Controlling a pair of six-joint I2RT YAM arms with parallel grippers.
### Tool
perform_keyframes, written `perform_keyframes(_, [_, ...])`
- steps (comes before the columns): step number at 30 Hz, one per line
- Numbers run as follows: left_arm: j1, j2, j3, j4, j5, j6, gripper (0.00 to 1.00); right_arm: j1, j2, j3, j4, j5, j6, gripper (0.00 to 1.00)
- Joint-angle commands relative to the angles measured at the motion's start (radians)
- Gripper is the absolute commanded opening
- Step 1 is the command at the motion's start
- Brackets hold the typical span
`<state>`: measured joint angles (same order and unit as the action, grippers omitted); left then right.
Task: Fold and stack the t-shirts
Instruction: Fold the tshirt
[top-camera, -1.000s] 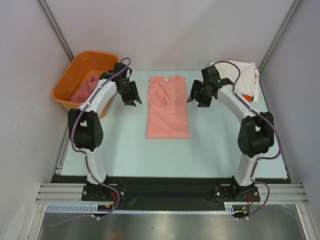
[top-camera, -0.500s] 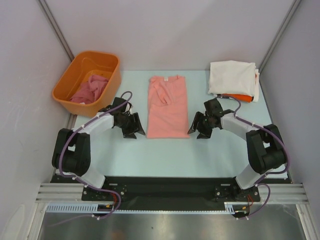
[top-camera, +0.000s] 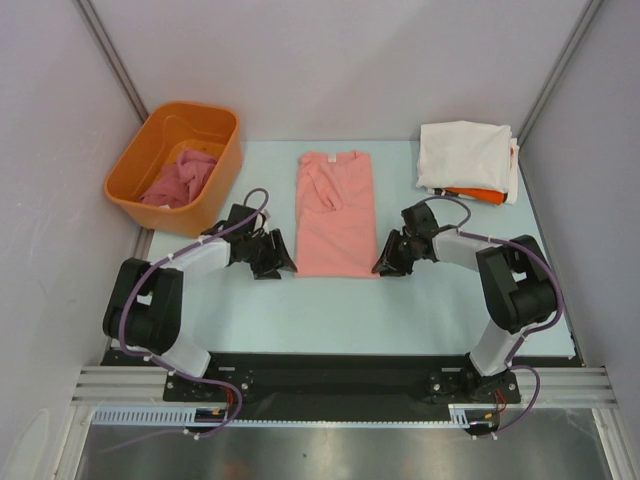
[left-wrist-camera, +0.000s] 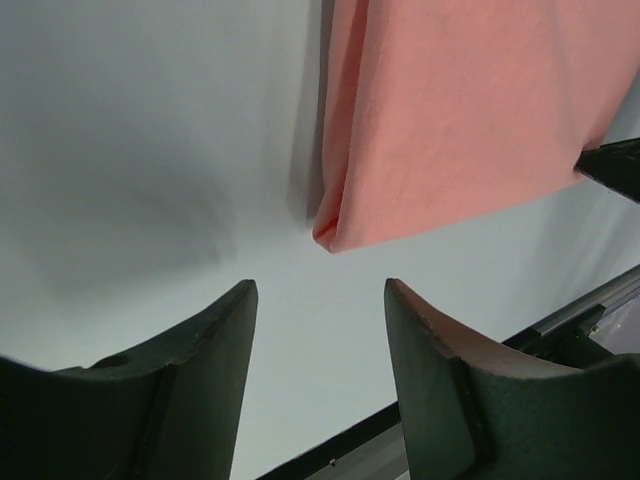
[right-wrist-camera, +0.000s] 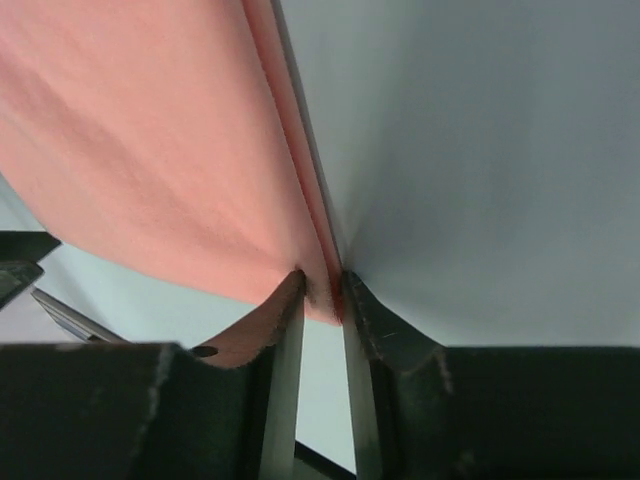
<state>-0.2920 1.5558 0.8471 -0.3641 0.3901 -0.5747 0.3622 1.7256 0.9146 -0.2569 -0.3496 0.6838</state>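
A salmon-pink t-shirt (top-camera: 336, 215), folded lengthwise, lies flat at the middle of the tabletop (top-camera: 330, 310). The right pincer (right-wrist-camera: 322, 285) is nipped nearly closed on its near right corner. The left pincer (left-wrist-camera: 320, 300) gapes wide, holding nothing, with its tips just short of the near left corner (open tabletop runs nearward from the hem). At far right 1 cream-white shirt (top-camera: 465, 155) tops 1 orange shirt (top-camera: 472, 194). A rose-pink shirt (top-camera: 180, 178) sits in the orange tub (top-camera: 128, 160) at far left.

**Soft cloth, dull plastic, matt table**

The salmon-pink t-shirt (top-camera: 336, 215) is soft, matt cloth with a fine knit. The table (top-camera: 430, 300) looks smooth, pale and matt. The left gripper (left-wrist-camera: 318, 290) and right gripper (right-wrist-camera: 323, 285) have dark, dull, faintly grainy plastic fingers. The orange tub (top-camera: 165, 135) is smooth, slightly glossy plastic. The metal sheet (top-camera: 340, 455) looks brushed.
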Motion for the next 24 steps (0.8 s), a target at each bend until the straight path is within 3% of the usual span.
perform_keyframes(1, [-0.013, 0.000, -0.032, 0.073, 0.033, -0.020, 0.60, -0.003, 0.014, -0.037, 0.041, -0.006, -0.001, 0.26])
perform_keyframes(7, [-0.021, 0.012, -0.060, 0.105, 0.041, -0.027, 0.60, -0.003, 0.028, -0.074, 0.079, -0.020, 0.008, 0.15])
perform_keyframes(20, [-0.029, 0.121, -0.095, 0.217, 0.050, -0.070, 0.54, -0.006, 0.043, -0.105, 0.099, -0.026, 0.003, 0.06])
perform_keyframes(22, [-0.029, 0.131, -0.100, 0.231, 0.049, -0.079, 0.42, -0.009, 0.042, -0.106, 0.097, -0.028, 0.000, 0.05])
perform_keyframes(24, [-0.029, 0.135, -0.105, 0.251, 0.049, -0.088, 0.24, -0.017, 0.035, -0.114, 0.093, -0.034, -0.001, 0.02])
